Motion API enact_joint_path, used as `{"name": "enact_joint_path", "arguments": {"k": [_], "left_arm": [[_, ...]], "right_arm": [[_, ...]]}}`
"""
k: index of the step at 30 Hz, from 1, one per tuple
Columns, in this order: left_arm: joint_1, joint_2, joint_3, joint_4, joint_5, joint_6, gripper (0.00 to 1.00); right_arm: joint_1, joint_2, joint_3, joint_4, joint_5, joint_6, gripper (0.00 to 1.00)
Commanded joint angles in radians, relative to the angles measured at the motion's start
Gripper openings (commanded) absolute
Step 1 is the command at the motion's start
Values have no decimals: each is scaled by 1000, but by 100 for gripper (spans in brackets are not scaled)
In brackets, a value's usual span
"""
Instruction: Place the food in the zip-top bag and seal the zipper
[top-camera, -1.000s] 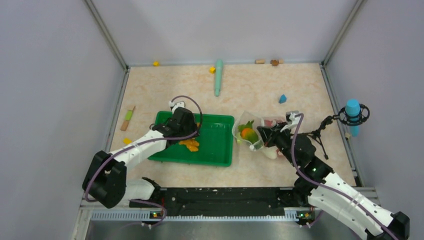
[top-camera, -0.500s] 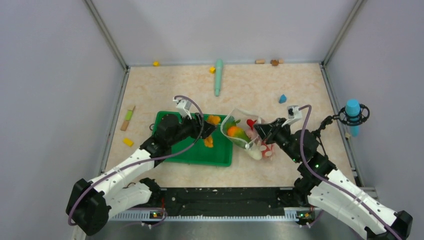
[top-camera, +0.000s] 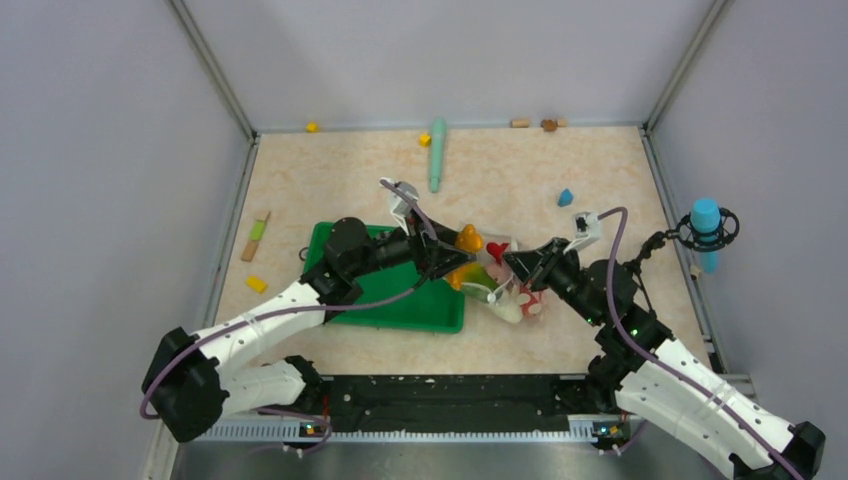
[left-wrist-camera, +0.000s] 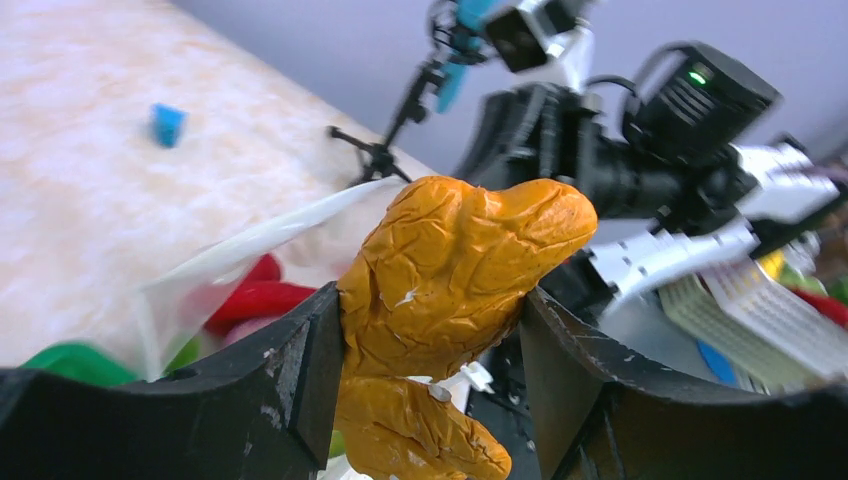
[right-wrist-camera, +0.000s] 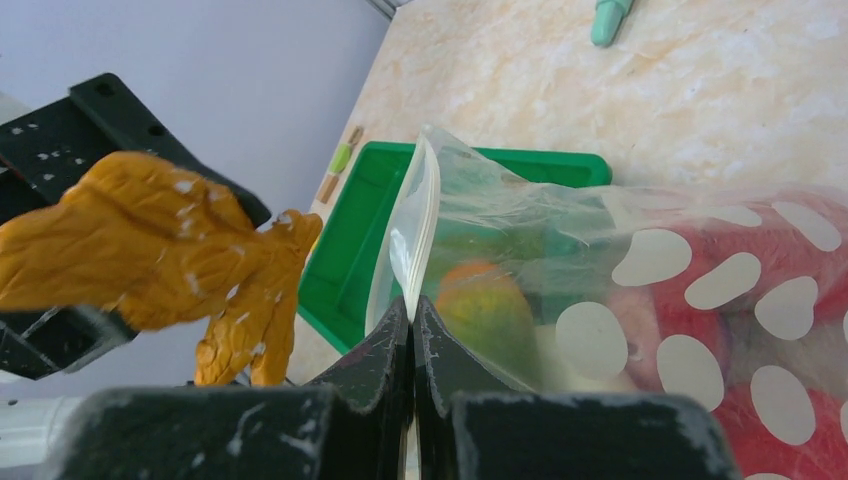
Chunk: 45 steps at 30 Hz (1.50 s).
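Right wrist alone — right pincer (right-wrist-camera: 412, 308) tight on bag (right-wrist-camera: 520, 210) (left pincer (left-wrist-camera: 430, 300) half-open around bunch (left-wrist-camera: 460, 245)).

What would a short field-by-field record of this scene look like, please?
Left jaws: clamped on yellow-orange bunch, held at zip-top bag mouth
Right jaws: shut on the bag's mouth edge, holding it open
Inside bag: mango, red food
Zipper: unsealed
Green tray: beside bag
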Motion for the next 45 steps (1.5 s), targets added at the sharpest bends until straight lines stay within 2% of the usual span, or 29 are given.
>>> {"name": "enact_joint_path", "arguments": {"k": [1, 4, 6, 10, 16, 18, 20, 24, 27, 35, 41, 45], "left_arm": [[-37, 71, 72, 182, 273, 89, 26], [-64, 97, 74, 225, 360, 177, 27], [-70, 119, 92, 229, 399, 219, 35], [-70, 192, 188, 88, 513, 267, 31], [-71, 257, 208, 48, 655, 287, 32], [-71, 268, 243, -64, 710, 381, 32], [-70, 285, 301, -248, 725, 500, 31], [-71, 336, 431, -636, 734, 744, 27], [-70, 354, 468, -753, 725, 861, 27], [-71, 408, 509, -822, 624, 897, 29], [-70, 455, 543, -843, 556, 878, 38], [-70, 473, 551, -833, 510, 850, 40]], "right_arm": [[-5, -13, 56, 12, -30, 53, 0], [-5, -17, 43, 39, -60, 55, 0], [-5, -18, 34, 62, -87, 55, 0], [-5, -21, 36, 65, -102, 53, 0], [-5, -33, 46, 56, -110, 47, 0], [-4, -34, 53, 48, -120, 41, 0], [-4, -36, 61, 38, -134, 37, 0], [-5, -46, 68, 24, -145, 23, 0], [-5, -52, 66, 20, -153, 17, 0], [-5, -55, 71, 24, -197, 21, 0], [-5, -54, 68, 25, -210, 26, 0], [-4, -53, 74, 23, -219, 27, 0]]}}
